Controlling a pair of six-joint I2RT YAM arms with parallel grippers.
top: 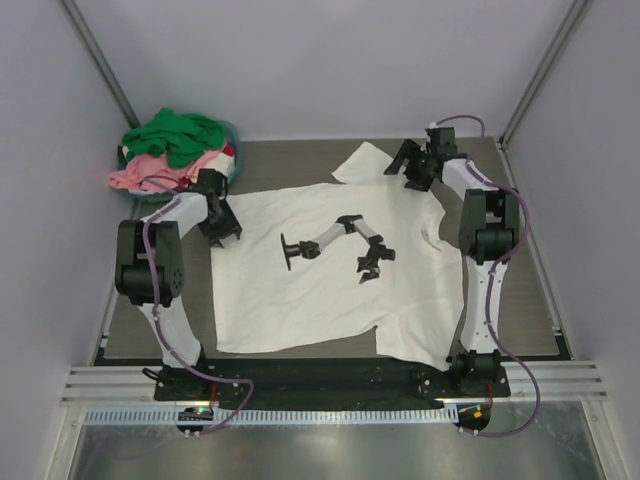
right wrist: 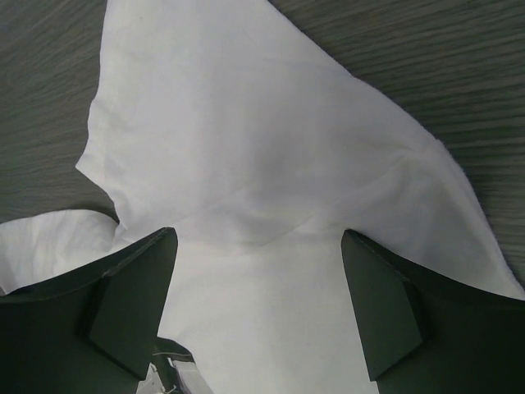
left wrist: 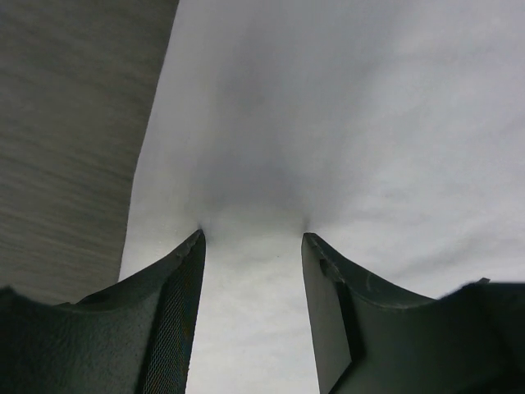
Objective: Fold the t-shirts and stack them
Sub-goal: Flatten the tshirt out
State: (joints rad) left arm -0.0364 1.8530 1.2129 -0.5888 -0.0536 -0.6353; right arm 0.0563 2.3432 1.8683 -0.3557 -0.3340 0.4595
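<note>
**Top view:** a big white t-shirt (top: 320, 290) lies spread flat on the tabletop (top: 530, 290) btwn the two arms. Its collar is toward the R side, and one sleeve (top: 362, 160) sticks out at its far edge. The L arm (top: 150, 260) reaches to the shirt's L edge, w/ the L jaws down on the cloth near the far-L corner. The R arm (top: 490, 225) reaches to the shirt's far-R corner, w/ the R jaws over the spot where that sleeve joins the body. Off the shirt's far-L corner sits a basket (top: 236, 140) w/ a heap of other shirts. A green t-shirt (top: 175, 135) is on top, a pink t-shirt (top: 140, 175) under it, and a bit of a red t-shirt (top: 228, 153) shows on the side nearest the white one.

**L wrist view:** the L jaws are partway open. The fingertips (left wrist: 193, 246) press onto the white t-shirt (left wrist: 328, 123) just inside its edge. The cloth puckers btwn them but isn't pinched yet. The tabletop (left wrist: 66, 123) shows beyond that edge.

**R wrist view:** the R jaws stand wide, one fingertip (right wrist: 156, 246) on each side of the sleeve's (right wrist: 246, 123) base, w/ a seam running btwn them. Nothing is gripped. Can't tell if the tips touch the cloth. The sleeve fans out away from the jaws over the tabletop (right wrist: 426, 66).
</note>
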